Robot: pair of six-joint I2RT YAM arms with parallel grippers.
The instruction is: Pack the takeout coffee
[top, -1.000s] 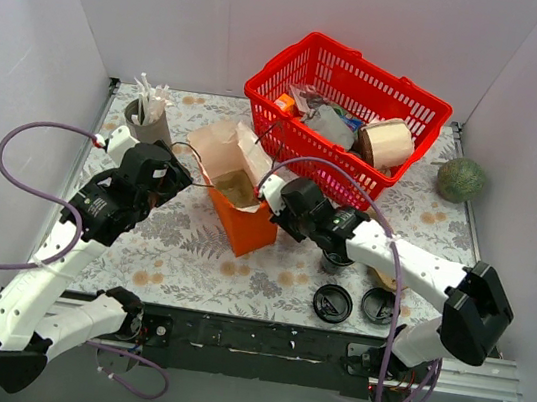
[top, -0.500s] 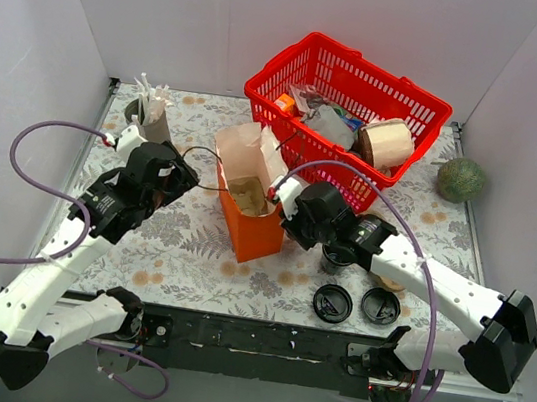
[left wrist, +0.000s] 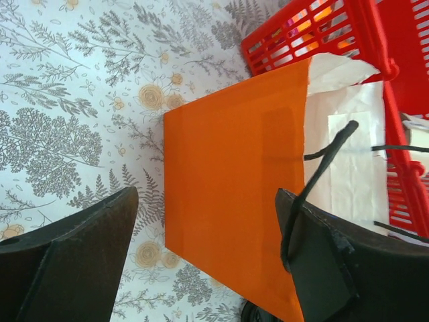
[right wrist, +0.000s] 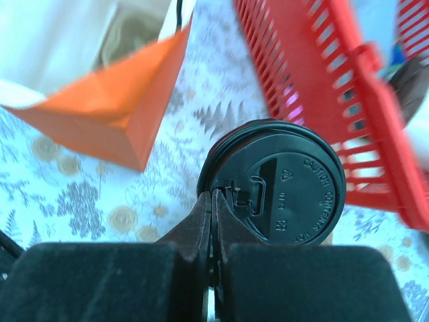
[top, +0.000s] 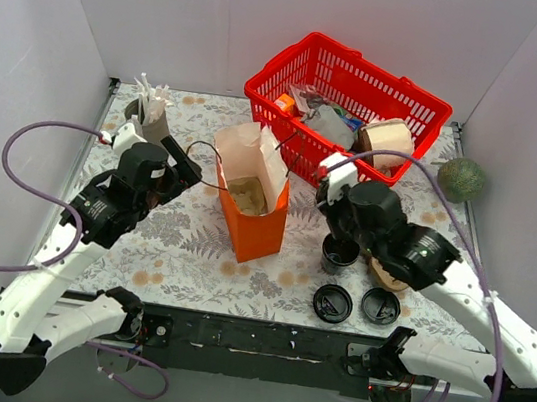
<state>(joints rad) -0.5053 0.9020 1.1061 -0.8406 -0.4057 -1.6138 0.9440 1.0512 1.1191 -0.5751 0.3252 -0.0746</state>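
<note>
The takeout coffee (right wrist: pixel 271 181), a dark cup with a round black lid, stands on the table right of the orange paper bag (top: pixel 257 225). In the top view the coffee (top: pixel 339 256) shows partly under my right arm. My right gripper (right wrist: pixel 213 194) is shut, its tips right over the lid's near-left rim, with nothing visible between the fingers. My left gripper (left wrist: pixel 206 201) is wide open beside the bag (left wrist: pixel 228 154), and the bag's black string handle (left wrist: pixel 322 168) lies along its right finger. The bag stands upright and open, with white lining.
A red basket (top: pixel 420 102) with packages stands behind the bag. Two loose black lids (top: pixel 332 303) (top: pixel 380 306) lie near the front edge. A brownish thing (top: pixel 386 276) shows under my right arm. A holder with stirrers (top: pixel 150 115) stands far left, a green melon (top: pixel 462 179) far right.
My right gripper has drawn back from the bag's mouth to the right and now sits over the lidded cup. The bag has swung from tilted to upright. My left gripper barely moved.
</note>
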